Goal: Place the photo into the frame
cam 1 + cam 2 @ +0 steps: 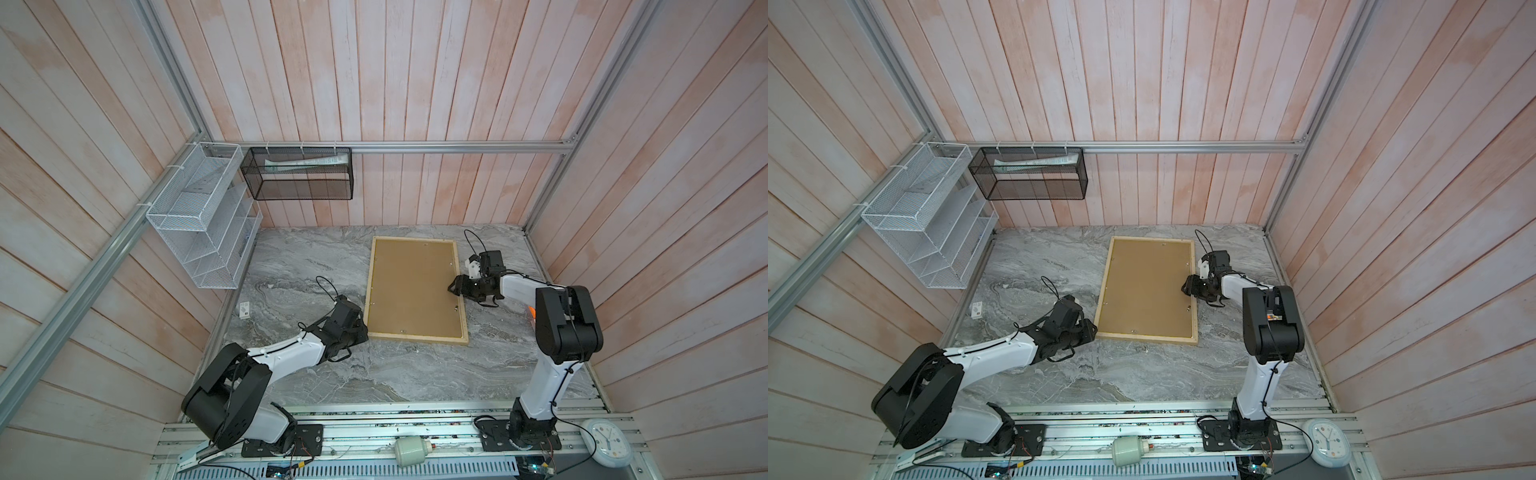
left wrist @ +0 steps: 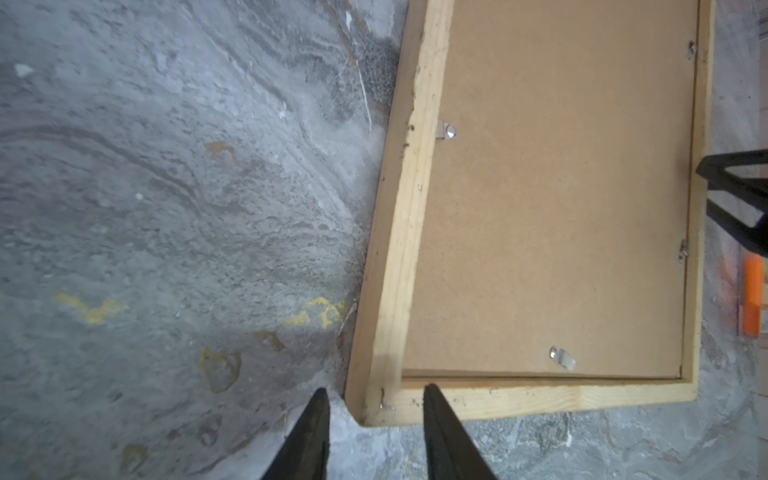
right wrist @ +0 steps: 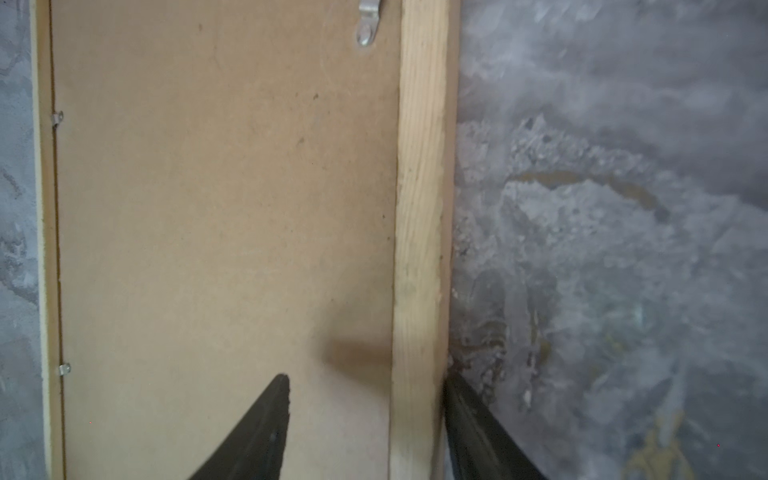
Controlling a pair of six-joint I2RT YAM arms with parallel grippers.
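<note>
The frame [image 1: 415, 291] [image 1: 1148, 286] lies face down on the marble table, brown fibreboard back up and pale wood rails around it. Small metal clips [image 2: 448, 131] [image 3: 368, 25] sit along its inner edges. My left gripper [image 1: 363, 332] [image 2: 376, 390] is open at the frame's near left corner, one finger on the table side and one over the near rail. My right gripper [image 1: 453, 286] [image 3: 368, 376] is open across the right rail [image 3: 419, 208]. One finger hangs over the backboard and the other lies against the rail's outer side. The photo is out of view.
A white mesh rack [image 1: 203, 216] and a black mesh basket [image 1: 299, 174] hang on the back left walls. A small white item [image 1: 244, 309] lies left of the frame. An orange object [image 2: 753, 291] lies beyond the frame's right side. A clock [image 1: 604, 442] and a white cylinder [image 1: 409, 451] rest on the front rail.
</note>
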